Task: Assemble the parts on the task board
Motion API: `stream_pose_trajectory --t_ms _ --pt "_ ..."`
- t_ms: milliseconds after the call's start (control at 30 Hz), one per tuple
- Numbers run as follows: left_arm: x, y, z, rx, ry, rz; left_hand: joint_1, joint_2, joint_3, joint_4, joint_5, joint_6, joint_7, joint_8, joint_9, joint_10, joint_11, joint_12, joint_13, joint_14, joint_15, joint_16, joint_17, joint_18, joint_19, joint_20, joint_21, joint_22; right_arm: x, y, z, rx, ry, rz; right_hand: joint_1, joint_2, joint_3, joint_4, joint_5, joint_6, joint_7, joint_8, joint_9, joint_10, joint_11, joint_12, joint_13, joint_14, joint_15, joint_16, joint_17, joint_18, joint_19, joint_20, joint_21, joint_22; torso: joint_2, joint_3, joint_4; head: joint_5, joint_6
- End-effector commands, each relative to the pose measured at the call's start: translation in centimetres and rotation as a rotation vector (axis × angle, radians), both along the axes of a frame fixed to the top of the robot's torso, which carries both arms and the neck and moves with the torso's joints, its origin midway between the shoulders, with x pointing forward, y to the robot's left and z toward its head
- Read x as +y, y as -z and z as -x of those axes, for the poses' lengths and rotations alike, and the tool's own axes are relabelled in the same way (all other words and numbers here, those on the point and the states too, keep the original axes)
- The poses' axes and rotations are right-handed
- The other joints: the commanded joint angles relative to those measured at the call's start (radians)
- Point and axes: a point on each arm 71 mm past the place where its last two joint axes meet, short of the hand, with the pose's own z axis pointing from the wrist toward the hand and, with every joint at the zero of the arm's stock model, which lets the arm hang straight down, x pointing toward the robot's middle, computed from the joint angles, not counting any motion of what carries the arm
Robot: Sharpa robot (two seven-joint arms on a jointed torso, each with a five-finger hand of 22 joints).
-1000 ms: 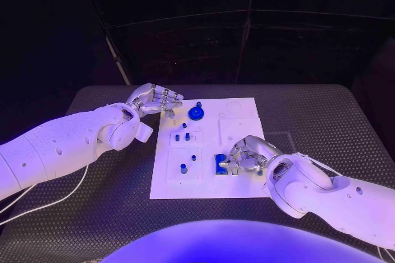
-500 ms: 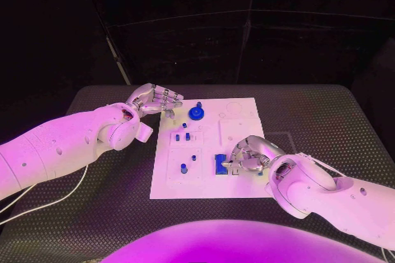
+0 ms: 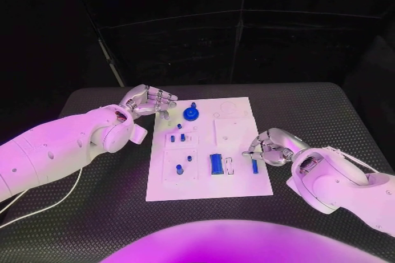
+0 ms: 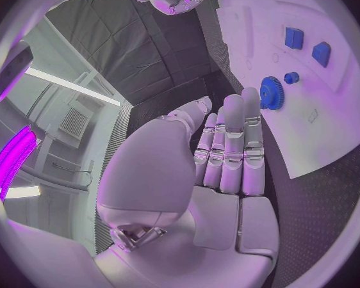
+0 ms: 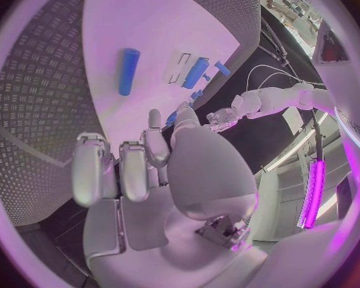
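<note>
Item one, the left hand [image 3: 149,100]: we find it over the table [image 3: 329,112] just beside the far left corner of the white board [image 3: 238,186]. In its wrist view the fingers [image 4: 232,144] lie straight and pressed side by side, the thumb a little apart, and they hold nothing. Just beyond the fingertips, on the board, stands a blue gear [image 3: 191,113]; we see no contact with it.

Item two, the right hand [image 3: 274,147]: it sits at the board's right edge, fingers curled inward. In its wrist view the fingers [image 5: 136,169] bend over the palm with nothing between them, so we record it as clenched on nothing.

Item three, a slim blue rod [image 3: 254,166]: it lies flat on the board just beside the right hand's fingertips. Whether a fingertip touches it we cannot tell from the head view; the wrist view shows it apart from the hand.

Item four, a blue block [image 3: 216,163]: it lies on the board further from the right fingers, past the rod.

Item five, small blue pegs [image 3: 180,169]: these stand in the board's left column, between the two hands, touched by neither.
</note>
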Motion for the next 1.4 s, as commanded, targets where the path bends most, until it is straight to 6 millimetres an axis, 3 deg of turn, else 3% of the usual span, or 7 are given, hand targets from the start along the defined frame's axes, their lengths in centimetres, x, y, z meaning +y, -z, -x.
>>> stream_pose_trajectory --t_ms 33,233,433,600,900,1400 --pt "-0.1 -0.1 0.0 -0.012 0.004 0.012 0.000 0.010 -0.001 -0.001 -0.004 0.004 0.004 0.004 0.001 -0.007 0.000 0.005 0.000 -0.008 0.001 -0.006 -0.001 0.005 -0.002 0.002 -0.003 -0.001 -0.3 0.1 0.1 0.016 -0.009 0.064 0.011 0.003 -0.008 0.001 0.008 0.007 0.003 -0.009 -0.004 -0.001 0.004 -0.003 0.001 0.059 0.008 -0.005 0.028 0.004 -0.004 0.003 -0.002 0.077 -0.005 0.0024 -0.0113 -0.003 0.000" --pt "-0.1 0.0 0.1 -0.009 0.004 0.017 0.000 0.010 -0.001 -0.001 -0.004 0.004 0.004 0.004 0.001 -0.007 0.000 0.005 0.000 -0.008 0.001 -0.006 -0.001 0.005 -0.002 0.002 -0.003 -0.001 -1.0 0.3 0.0 0.007 -0.008 0.134 0.022 0.001 -0.014 -0.002 0.018 0.025 0.000 -0.015 -0.009 0.000 0.003 -0.003 0.001 0.059 0.007 -0.007 0.026 0.004 -0.003 0.003 -0.002 0.077 -0.006 0.0019 -0.0111 -0.010 0.000" --pt "0.0 0.0 0.1 -0.007 0.002 0.017 0.000 0.010 -0.001 -0.001 -0.004 0.004 0.004 0.004 0.001 -0.007 0.000 0.005 0.000 -0.008 0.001 -0.006 -0.001 0.005 -0.002 0.002 -0.003 -0.001 -0.9 0.7 -0.3 0.011 -0.015 0.159 0.021 -0.004 -0.025 0.002 0.015 0.043 -0.003 -0.016 -0.010 0.000 0.000 -0.006 0.000 0.057 0.005 -0.013 0.017 0.006 -0.009 0.002 -0.008 0.070 -0.006 0.0038 -0.0137 0.002 0.000" --pt "0.0 0.1 0.1 -0.004 0.003 0.017 0.000 0.010 -0.001 -0.001 -0.004 0.004 0.004 0.004 0.001 -0.007 0.000 0.005 0.000 -0.008 0.001 -0.006 -0.001 0.005 -0.002 0.002 -0.003 -0.001 -0.8 1.1 -0.2 0.028 -0.023 0.173 0.017 -0.006 -0.034 0.007 0.007 0.056 -0.007 -0.014 -0.010 0.002 -0.002 -0.003 0.003 0.057 0.004 -0.013 0.018 0.005 -0.009 0.001 -0.008 0.070 -0.006 0.0003 -0.0128 -0.002 0.000" --pt "0.0 0.1 0.1 -0.002 0.004 0.017 0.000 0.010 -0.001 -0.001 -0.004 0.004 0.004 0.004 0.001 -0.007 0.000 0.005 0.000 -0.008 0.001 -0.006 -0.001 0.005 -0.002 0.002 -0.003 -0.001 0.0 2.1 0.1 0.074 -0.052 0.194 0.023 -0.011 -0.043 0.007 -0.013 0.070 -0.012 -0.011 -0.008 0.006 -0.007 0.001 0.008 0.058 0.000 -0.013 0.019 0.005 -0.008 -0.002 -0.009 0.071 -0.006 0.0010 -0.0110 0.000 0.000" --pt "0.0 0.2 0.1 0.000 0.004 0.016 0.000 0.010 -0.001 -0.001 -0.004 0.004 0.004 0.004 0.001 -0.007 0.000 0.005 0.000 -0.008 0.001 -0.006 -0.001 0.005 -0.002 0.002 -0.003 -0.001 0.7 3.3 0.4 0.083 -0.096 0.274 0.096 -0.010 -0.039 -0.034 -0.016 0.074 -0.015 -0.013 -0.007 0.005 -0.010 0.001 0.012 0.057 -0.004 -0.017 0.016 0.006 -0.010 -0.007 -0.012 0.068 -0.007 0.0009 -0.0100 0.002 0.000"
